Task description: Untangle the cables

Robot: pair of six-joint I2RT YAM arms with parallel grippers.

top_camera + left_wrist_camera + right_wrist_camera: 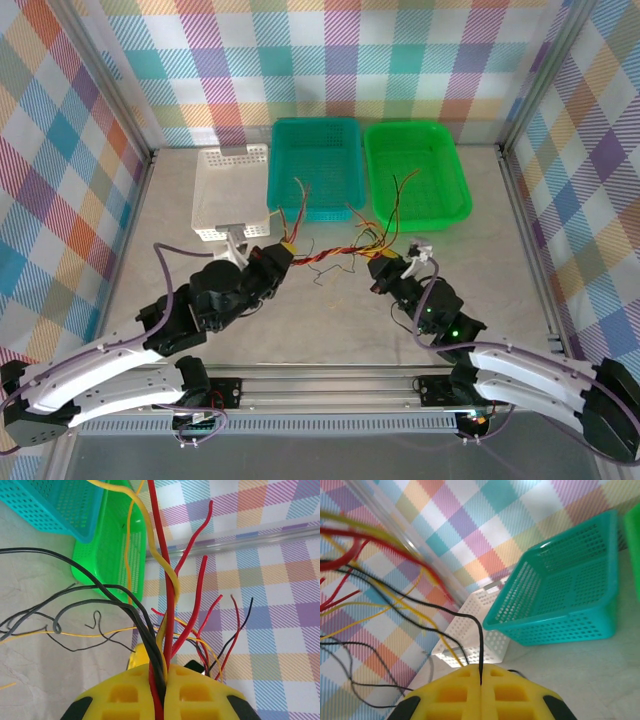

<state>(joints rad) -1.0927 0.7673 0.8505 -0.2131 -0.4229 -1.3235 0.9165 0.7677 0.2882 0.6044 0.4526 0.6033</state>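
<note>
The top camera is looking down from above and behind the arms, standing well back and taking in the whole worktop (330, 330). The left wrist camera is sitting close over the left fingers (125, 695), facing the green basket (100, 555). The right wrist camera is peering closely past the right fingers (450, 695) toward the teal basket (560, 595) and white basket (495, 650). All three are sharing the teal basket and the cables (325, 255).
</note>
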